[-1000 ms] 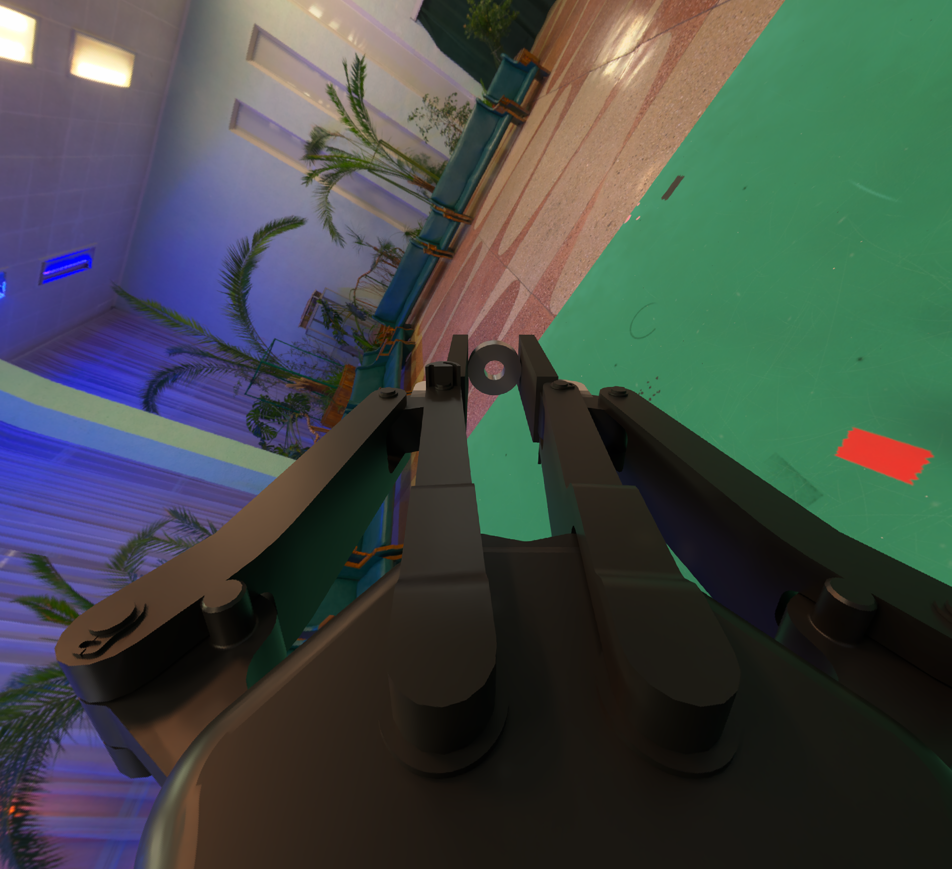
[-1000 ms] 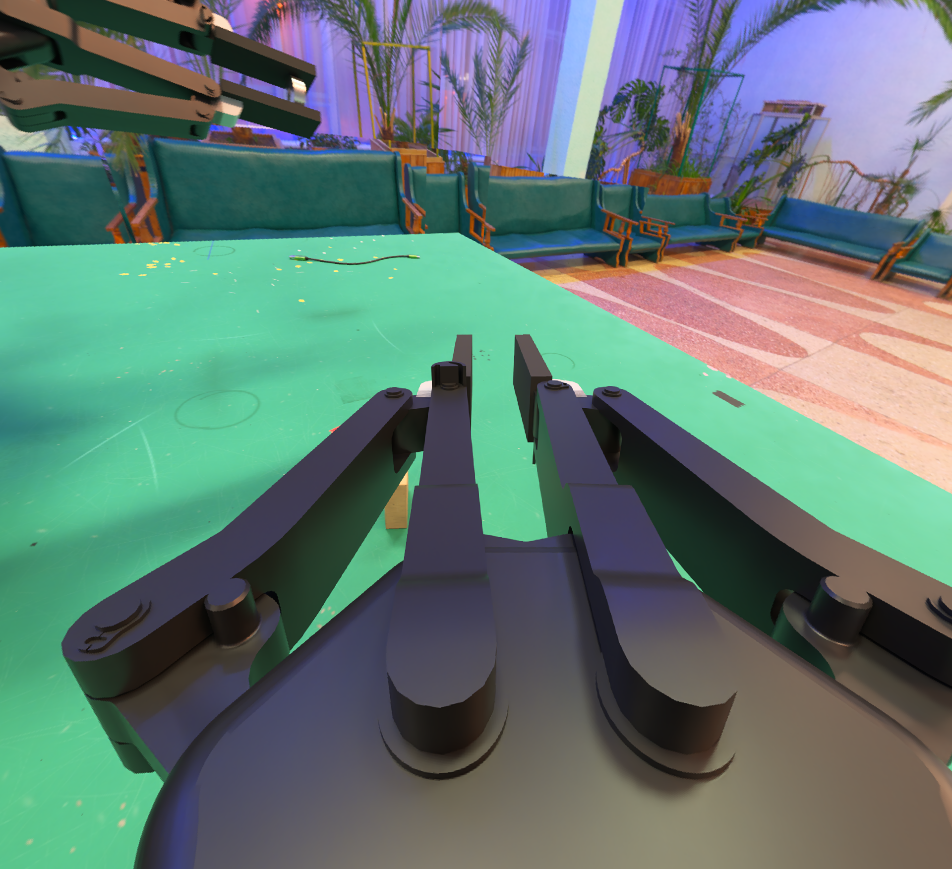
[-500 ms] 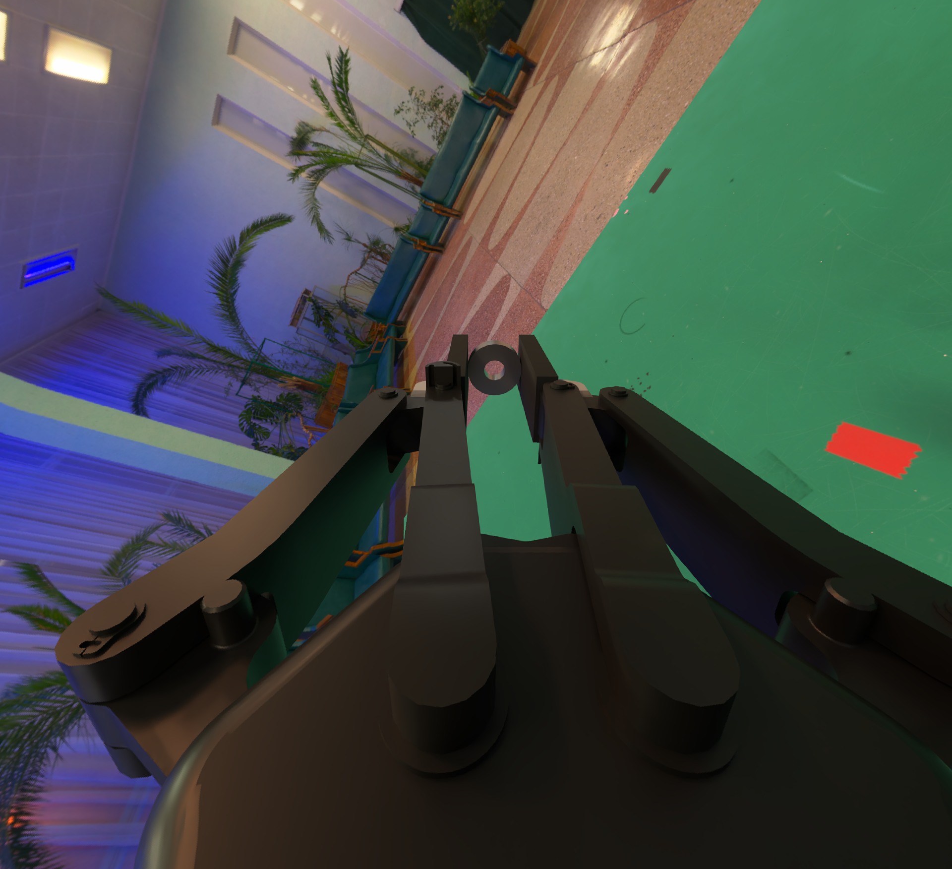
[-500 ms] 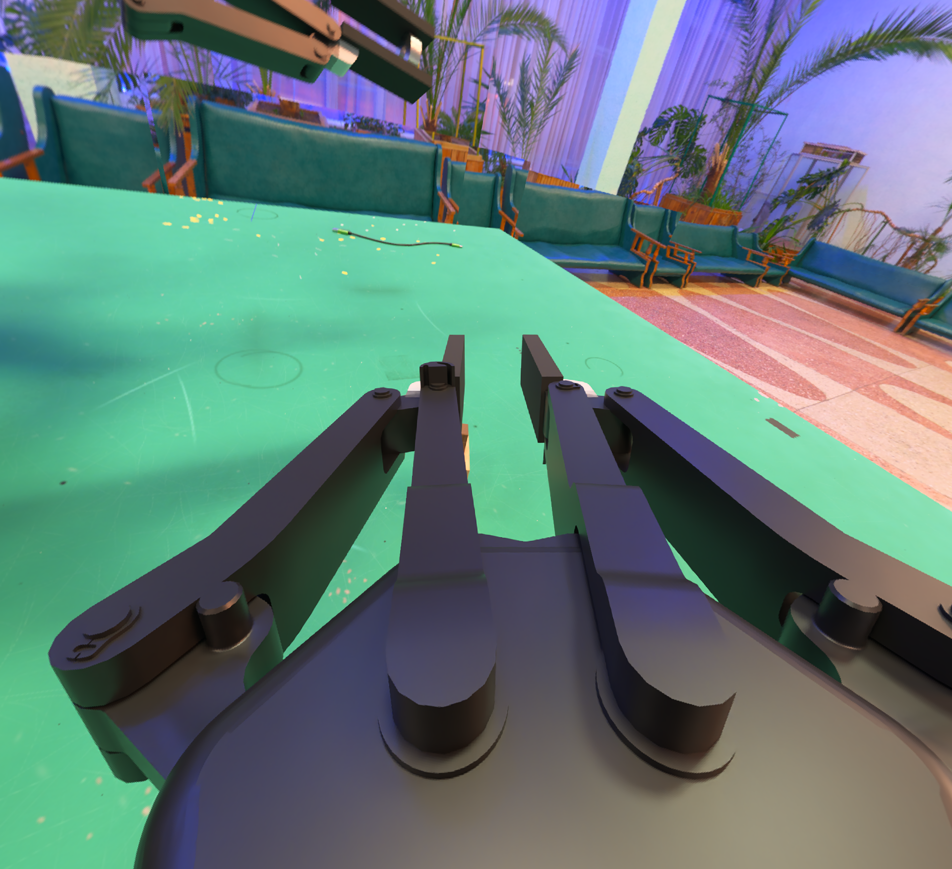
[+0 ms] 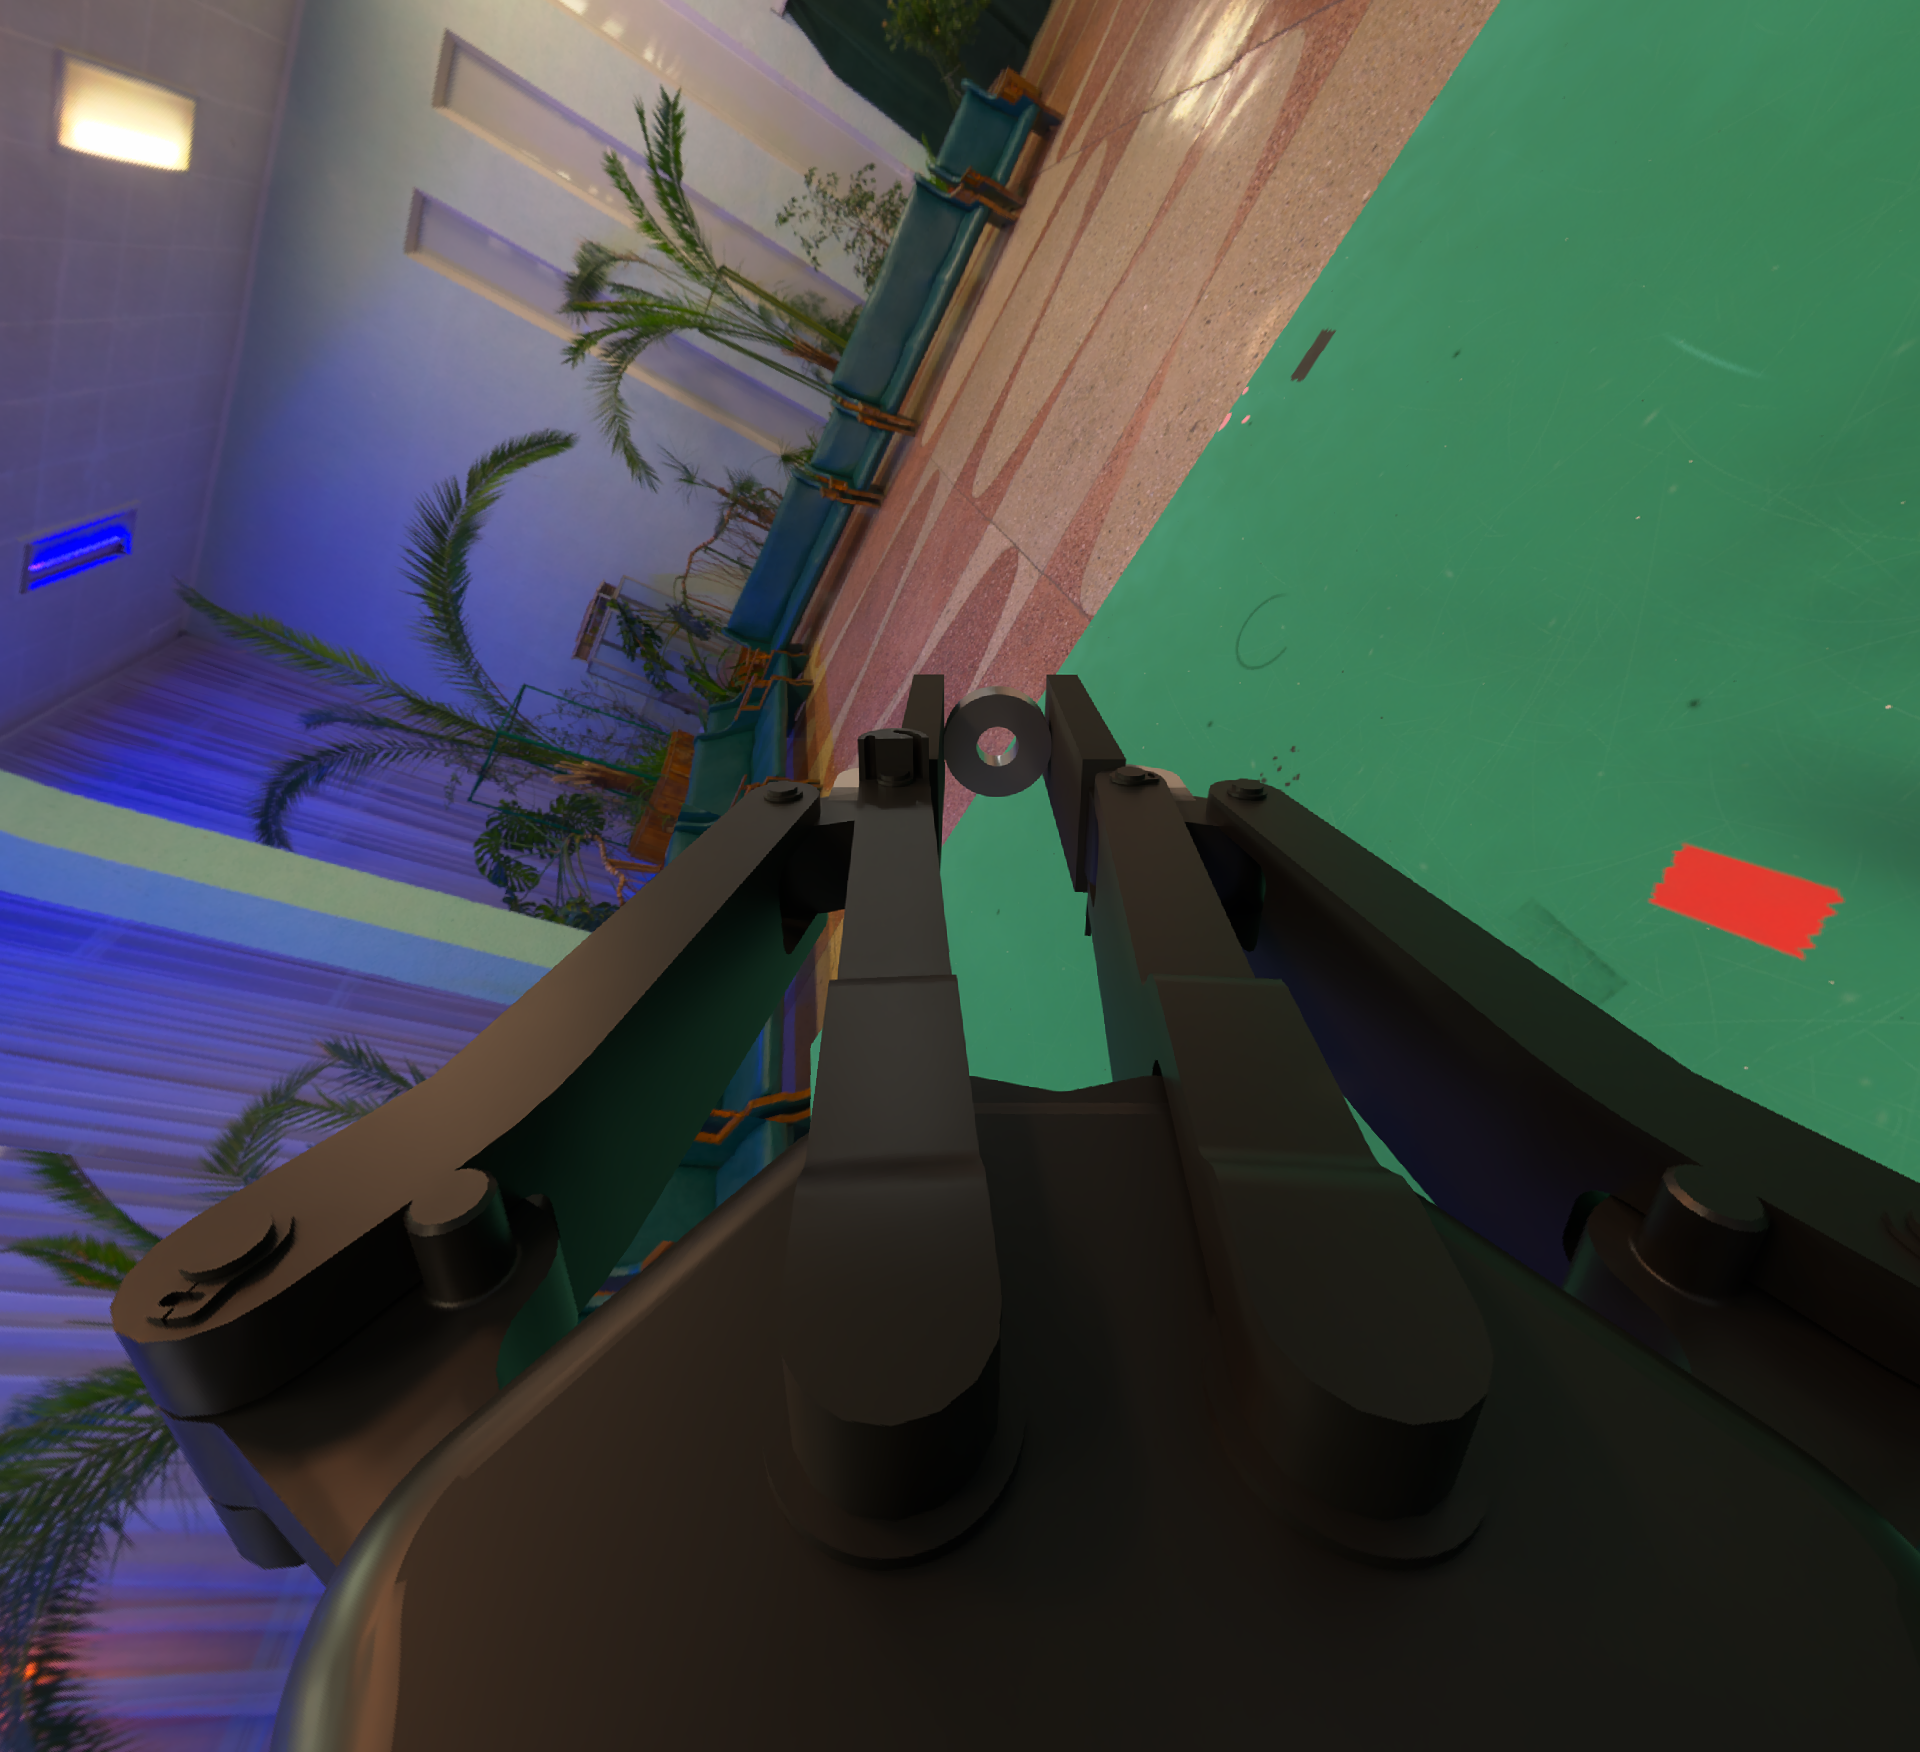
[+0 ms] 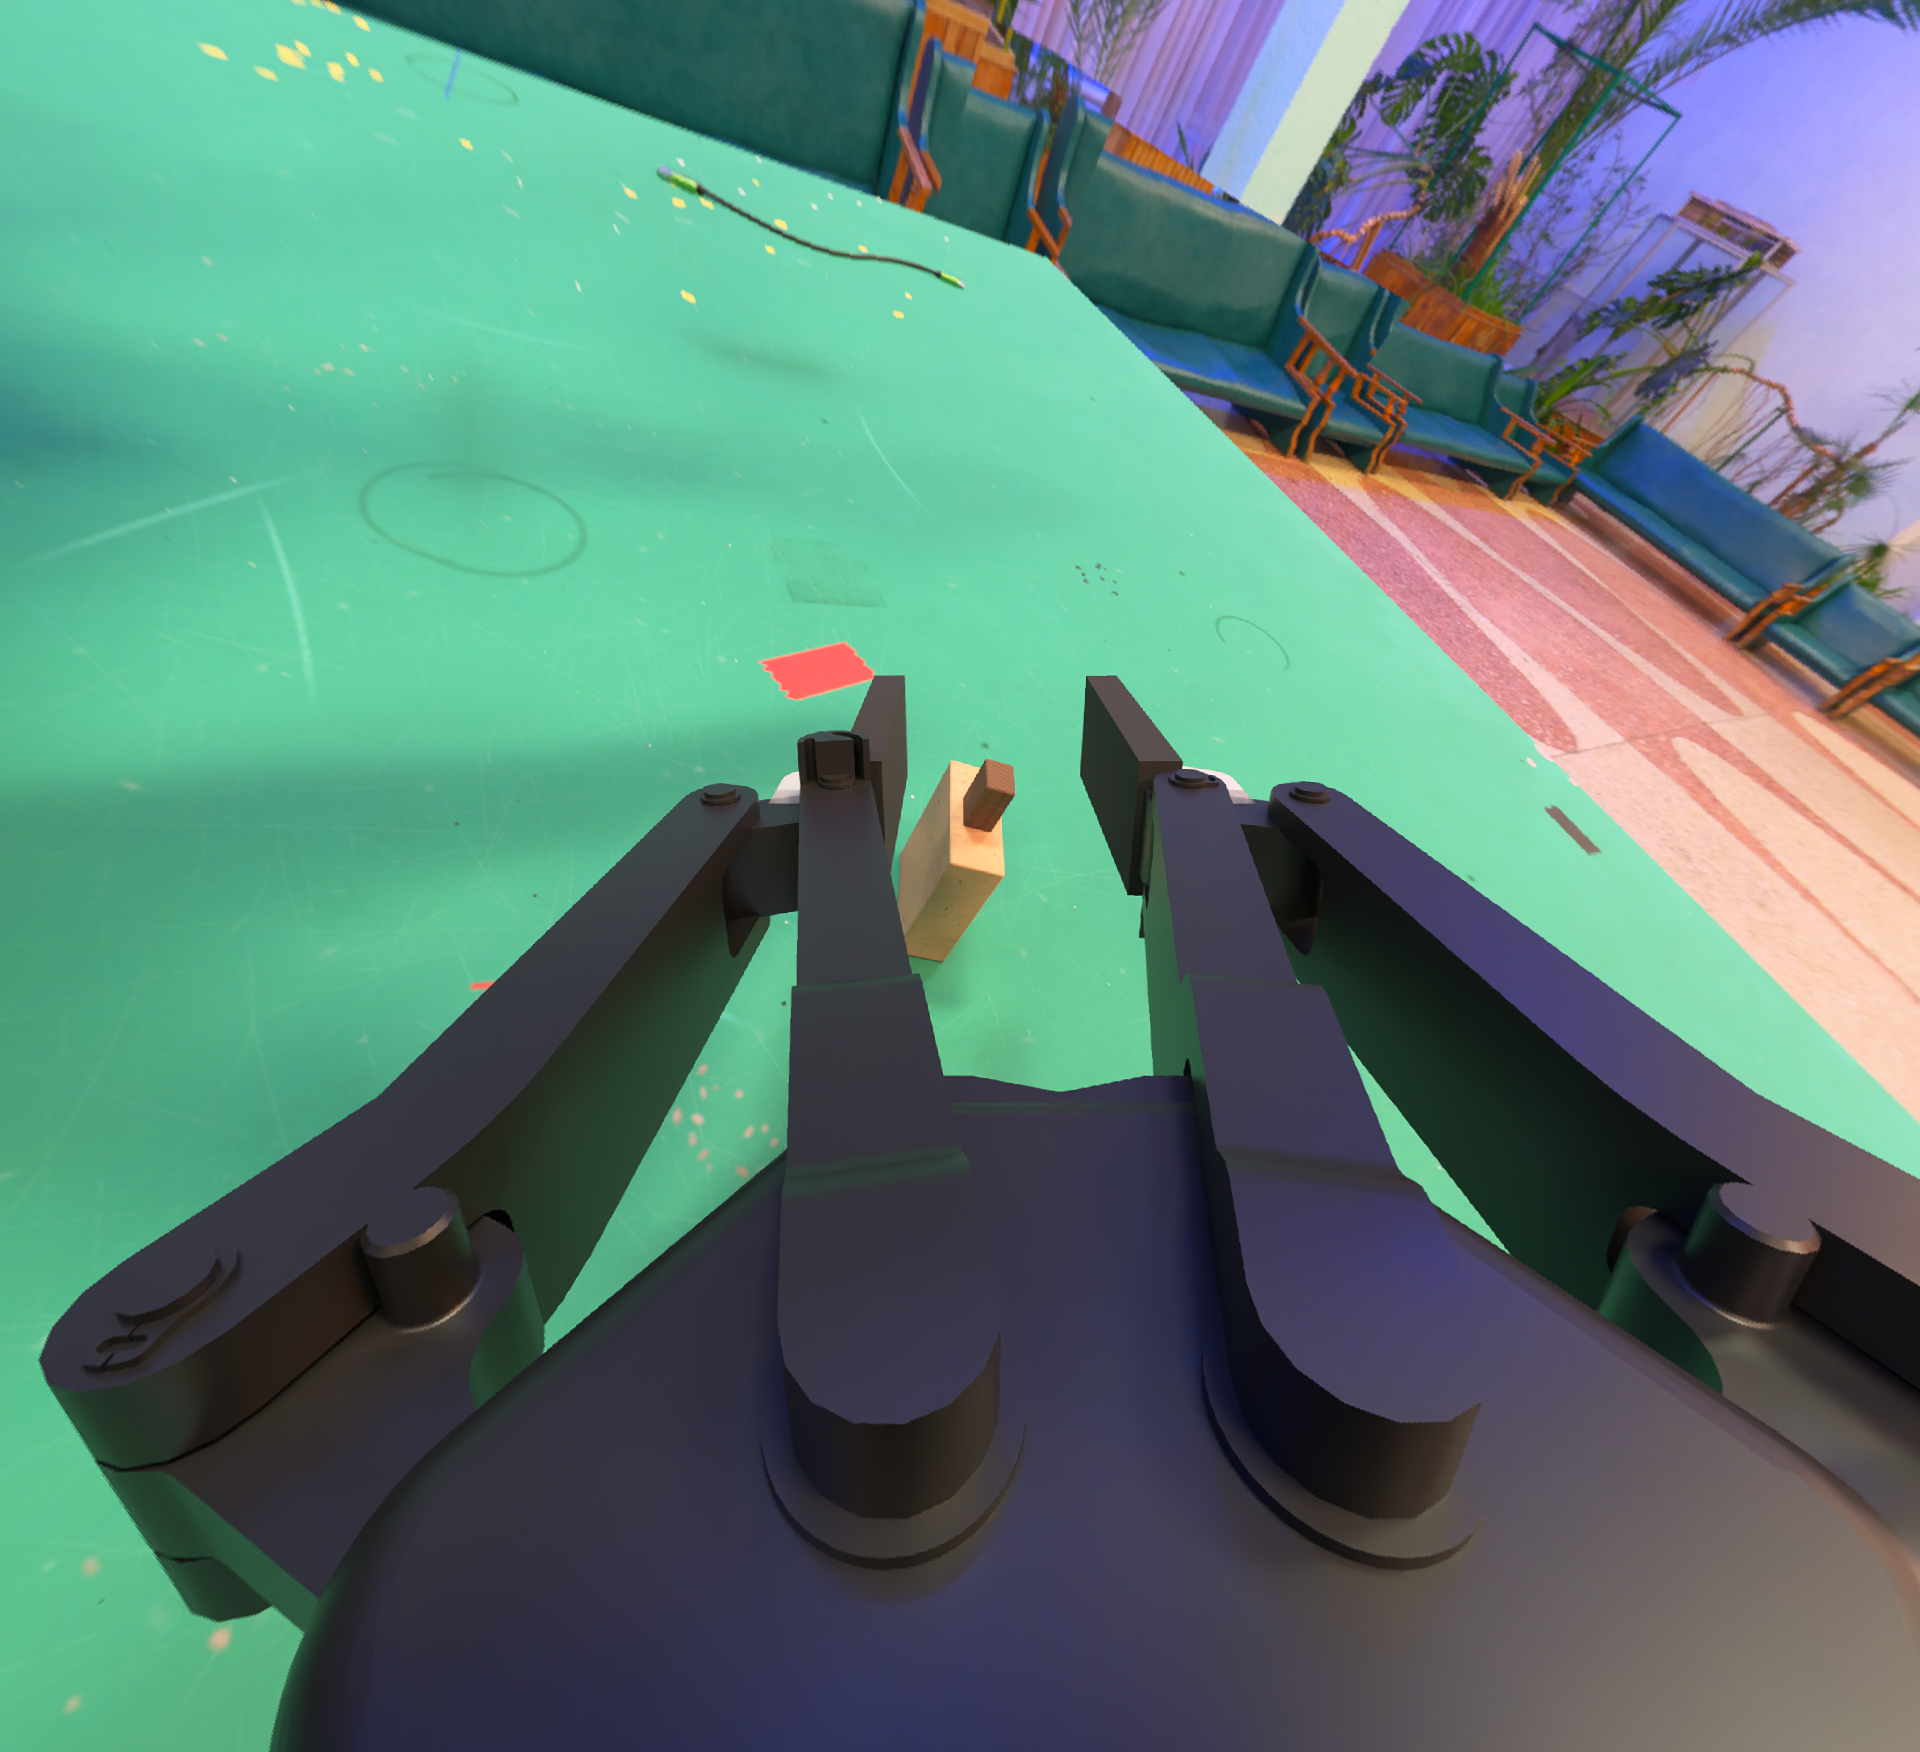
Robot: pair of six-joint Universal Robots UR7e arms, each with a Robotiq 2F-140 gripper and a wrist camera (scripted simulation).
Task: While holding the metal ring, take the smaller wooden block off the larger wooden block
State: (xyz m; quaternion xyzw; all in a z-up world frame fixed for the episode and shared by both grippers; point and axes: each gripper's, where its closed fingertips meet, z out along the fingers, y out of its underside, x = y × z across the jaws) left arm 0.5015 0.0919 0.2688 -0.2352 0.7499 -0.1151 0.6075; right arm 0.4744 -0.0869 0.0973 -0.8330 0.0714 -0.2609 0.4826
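Note:
In the left wrist view my left gripper point(image 5: 995, 715) is shut on a small grey metal ring point(image 5: 997, 742), held between the fingertips high above the green table point(image 5: 1558, 455). In the right wrist view my right gripper point(image 6: 992, 715) is open and empty, above the blocks. The larger pale wooden block point(image 6: 948, 871) lies on the green table point(image 6: 520, 352). The smaller dark brown wooden block point(image 6: 987, 794) stands on its far end. Both blocks show between and below my fingers, nearer the left finger point(image 6: 847, 871).
A red tape patch point(image 6: 816, 669) lies just beyond the blocks; it also shows in the left wrist view point(image 5: 1745, 897). A thin dark cable point(image 6: 810, 237) lies farther back. The table edge point(image 6: 1455, 663) runs to the right, with floor and teal benches beyond.
My right gripper has tilted down and opened wider, bringing both blocks into view between its fingers; the left arm has left that view. The left gripper has shifted only slightly, still holding the ring.

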